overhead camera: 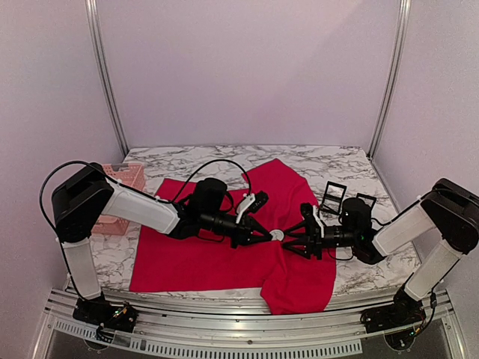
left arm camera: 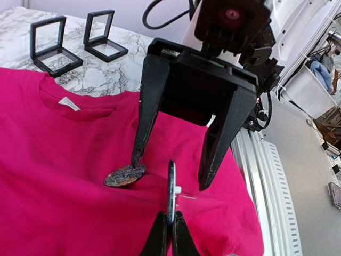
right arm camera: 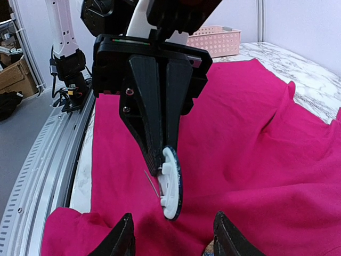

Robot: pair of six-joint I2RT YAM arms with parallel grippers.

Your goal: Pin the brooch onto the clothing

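brooch (right arm camera: 171, 184): a round flat disc with a white back and a dark rim; a thin pin stands off the back; it is held upright and edge-on just above the shirt, about mid-table between the two grippers
brooch from the left wrist: a thin dark sliver with a small white fitting, the pin pointing sideways over the fabric
clothing (overhead camera: 202, 258): a plain bright red short-sleeved T-shirt of soft fabric, magenta-looking in the wrist views, spread over most of the table
neckline: lies on the side toward the black cases, with a small white label (left arm camera: 69, 104) inside the collar
lie of the fabric: mostly flat with loose folds near the brooch; the near right part droops over the front edge of the table
left gripper (overhead camera: 262, 236): fingers pressed together, clamped on the edge of the brooch
right gripper (left arm camera: 170, 172): jaws stand apart with nothing gripped; it points at the left gripper tip to tip, one fingertip above the oval piece and the other just beside the brooch
oval piece (left arm camera: 124, 175): dark with blue-brown mottling, flat on the shirt close to the brooch; I cannot tell what it is
black cases (left arm camera: 53, 45): two square open frames with clear panels, on bare marble beyond the neckline
basket (overhead camera: 123, 179): pink plastic, far left, behind the left arm
table (overhead camera: 337, 161): white marble with grey veins
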